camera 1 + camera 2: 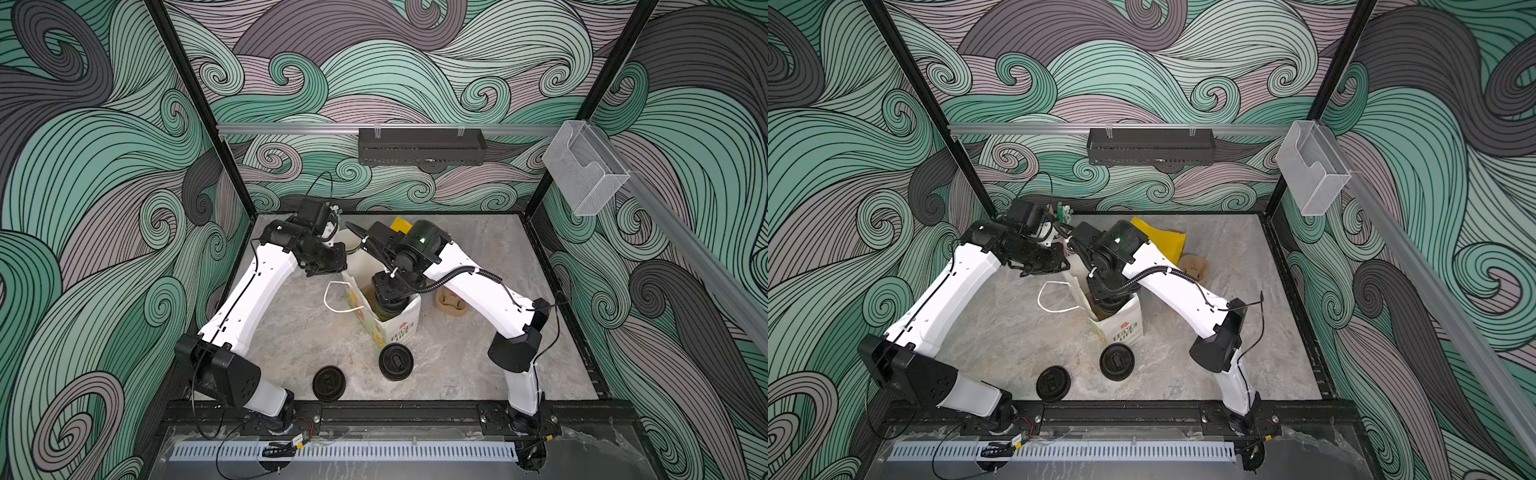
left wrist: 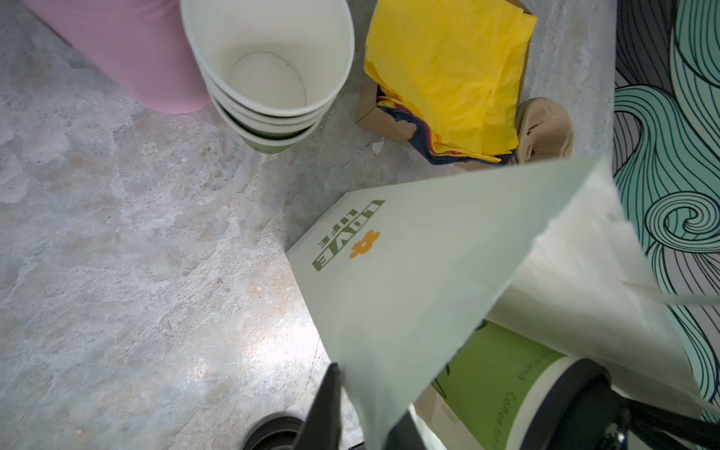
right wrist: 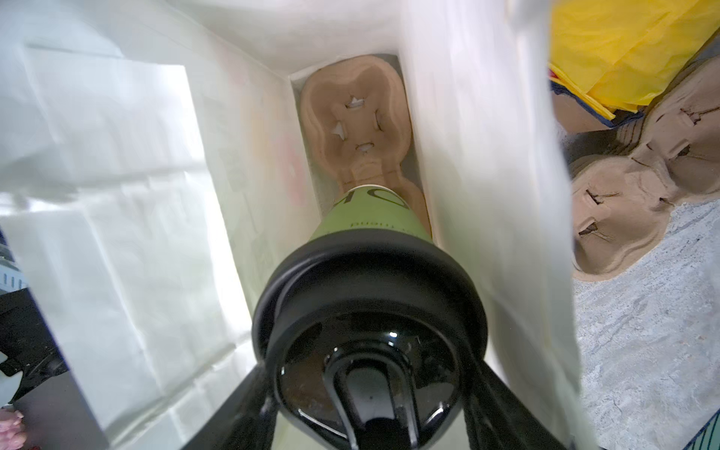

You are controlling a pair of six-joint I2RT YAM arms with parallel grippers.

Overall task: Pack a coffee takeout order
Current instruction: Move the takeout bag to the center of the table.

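A loose lid (image 1: 328,383) and a second lid (image 1: 395,361) lie in front of the bag (image 1: 399,322). Inside the bag, the right gripper (image 3: 370,374) is clamped on a lidded green cup (image 3: 374,218), upright over the cardboard tray (image 3: 354,117) on the bag's bottom. The left gripper (image 2: 366,420) pinches the bag's far rim. Behind the bag are stacked cups (image 2: 269,78) and yellow napkins (image 2: 448,78).

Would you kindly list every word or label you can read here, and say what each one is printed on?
"LOVE LIFE": green print on the white paper bag, upside down in the left wrist view.
"Coffee for", "friend": on the green cup; the rest is cut off.
Loose black lids: embossing too small to read.
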